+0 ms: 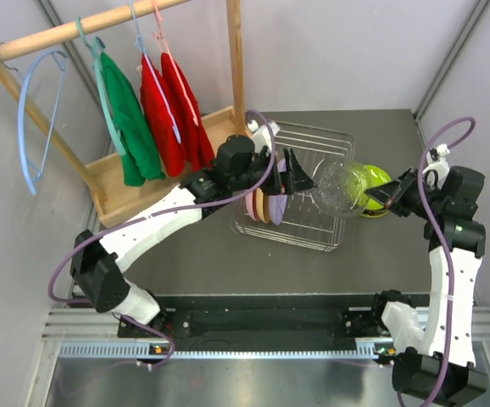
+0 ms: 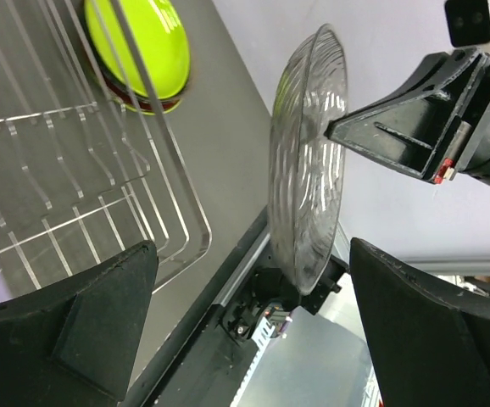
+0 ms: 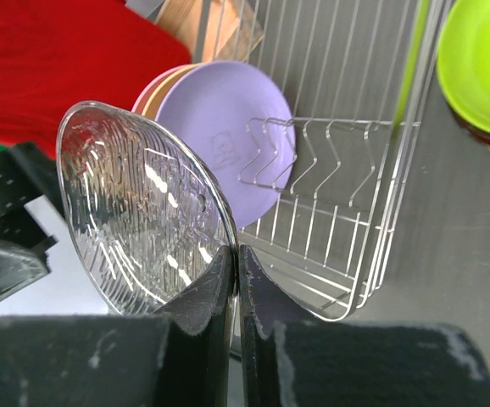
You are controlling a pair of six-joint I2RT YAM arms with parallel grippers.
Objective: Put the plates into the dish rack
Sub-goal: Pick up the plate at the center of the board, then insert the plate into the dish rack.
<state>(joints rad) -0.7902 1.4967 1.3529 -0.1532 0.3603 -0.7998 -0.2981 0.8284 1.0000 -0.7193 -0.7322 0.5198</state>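
Observation:
My right gripper is shut on the rim of the clear plate and holds it on edge above the right end of the silver dish rack. The right wrist view shows both pads pinching the clear plate. My left gripper is open and empty, and the clear plate stands just ahead of its spread fingers. Pink, orange-tan and lavender plates stand upright in the rack's left end. The lime green plate lies on a red one on the table right of the rack.
A wooden clothes stand with green and red garments and hangers stands at the back left, close to the left arm. The table's near edge and a metal rail run below the rack. Grey walls close in on both sides.

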